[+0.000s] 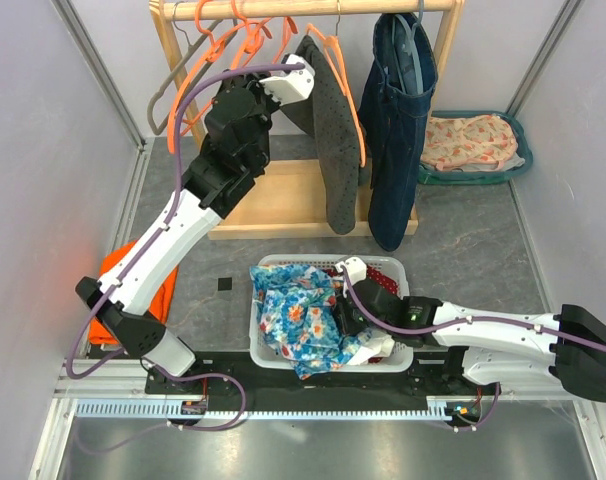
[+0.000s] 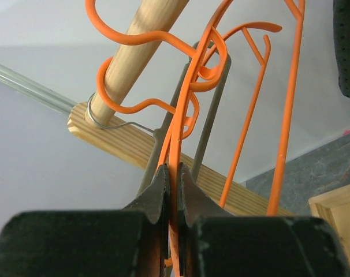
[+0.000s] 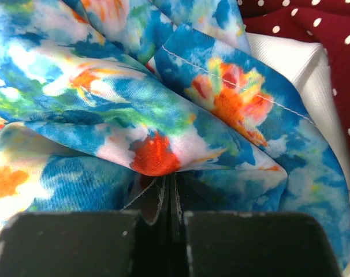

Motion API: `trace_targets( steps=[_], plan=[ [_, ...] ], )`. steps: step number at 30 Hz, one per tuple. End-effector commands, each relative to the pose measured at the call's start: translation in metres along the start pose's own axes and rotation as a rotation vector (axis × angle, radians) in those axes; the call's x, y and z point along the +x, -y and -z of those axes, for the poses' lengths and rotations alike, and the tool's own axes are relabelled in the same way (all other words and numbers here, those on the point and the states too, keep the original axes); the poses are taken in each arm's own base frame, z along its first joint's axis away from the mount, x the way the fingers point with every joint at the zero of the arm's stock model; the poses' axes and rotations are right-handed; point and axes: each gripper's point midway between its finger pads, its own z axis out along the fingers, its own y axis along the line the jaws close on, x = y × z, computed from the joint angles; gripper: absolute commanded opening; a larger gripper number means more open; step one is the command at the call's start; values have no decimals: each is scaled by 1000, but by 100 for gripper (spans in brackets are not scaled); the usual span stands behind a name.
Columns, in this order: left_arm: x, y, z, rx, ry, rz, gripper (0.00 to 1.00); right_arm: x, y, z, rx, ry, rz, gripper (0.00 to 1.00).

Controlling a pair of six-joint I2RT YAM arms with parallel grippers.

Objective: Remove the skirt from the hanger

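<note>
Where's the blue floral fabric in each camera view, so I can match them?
Top external: blue floral fabric heaped in the white basket, lower centre.
Left wrist: not in it; orange and grey hangers, the wooden rack and a dark garment's edge show.
Right wrist: fills most of the frame, pinched by the right gripper at bottom centre.
Shared landmark: red polka-dot cloth, top right in the right wrist view.
</note>
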Motion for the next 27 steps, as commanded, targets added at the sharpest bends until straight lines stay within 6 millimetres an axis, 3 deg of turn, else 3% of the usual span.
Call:
trace_targets(
  steps=[1,2,8,14,16,17,18,19,21,22,25,27],
  plan=[
    [2,-5,-1,-57,-6,-16,2,2,-14,0,-69,-15,-45,0],
    [8,7,-2,-39,-17,-36,2,-1,-16,2,-73,-9,-45,0],
    [24,32,-1,-9,-34,-71,2,-10,-22,10,-86,0,-59,0],
    [27,31,0,-12,-41,-62,2,-17,-16,21,-51,22,-56,0],
    [28,25,3,-25,-48,-63,10,-20,-13,23,-40,33,-54,0],
    [28,21,5,-32,-50,-60,15,-22,-13,25,-39,39,-55,5],
    [27,12,8,-46,-43,-46,50,-24,-11,26,-27,46,-54,10],
    [26,7,10,-54,-39,-46,69,-24,-11,26,-22,44,-50,15],
    [22,-7,16,-77,-24,-24,96,-23,-3,23,27,32,-41,29],
    [19,-15,21,-85,-12,-11,99,-22,-2,21,42,23,-35,36],
    [3,-31,38,-117,38,-3,100,-7,24,13,174,-17,-32,43],
    [-2,-29,46,-133,46,-41,100,1,32,10,211,-29,-63,44]
  ],
)
